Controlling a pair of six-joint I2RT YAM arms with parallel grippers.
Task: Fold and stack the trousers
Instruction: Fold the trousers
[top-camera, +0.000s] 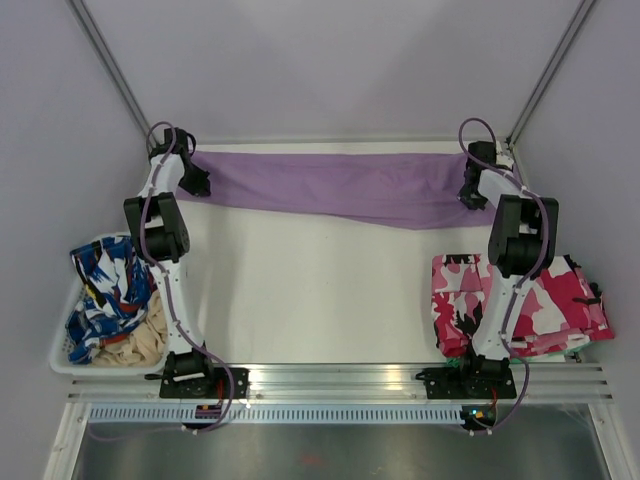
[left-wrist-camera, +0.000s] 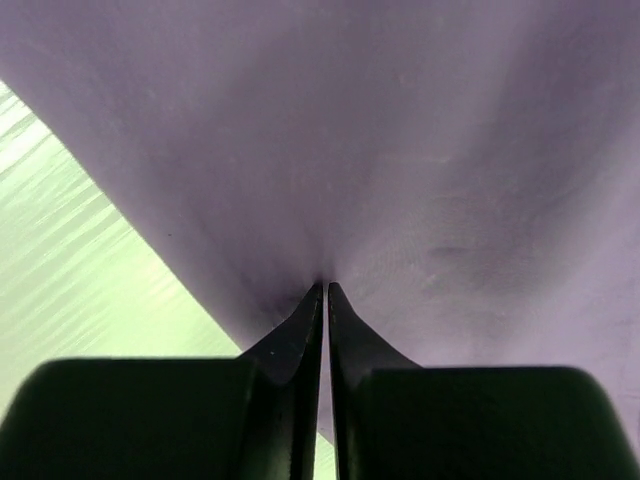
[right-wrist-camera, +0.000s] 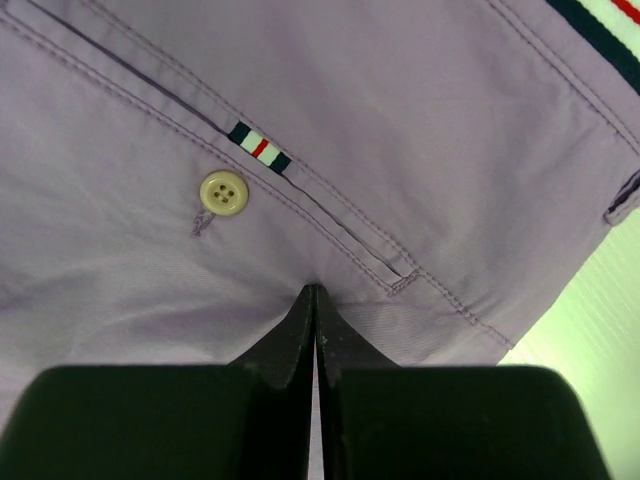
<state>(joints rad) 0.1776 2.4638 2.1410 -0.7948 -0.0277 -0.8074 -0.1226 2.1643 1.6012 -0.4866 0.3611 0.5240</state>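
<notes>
- Currently holds trousers (top-camera: 330, 188) taut along top of frame for clean folding.
- Clamps leg end in left gripper (top-camera: 193, 182), upper left.
- Clamps waist near button (right-wrist-camera: 222, 191) in right gripper (top-camera: 470, 192), upper right.

The trousers (top-camera: 330, 188) are stretching across the bench's (top-camera: 300, 290) far side between the left gripper (top-camera: 193, 183) and right gripper (top-camera: 470, 192). Near left, clothing (top-camera: 105, 285) is lying in what seems a tray (top-camera: 60, 352); near right, a folded garment (top-camera: 555, 300) is resting.
</notes>
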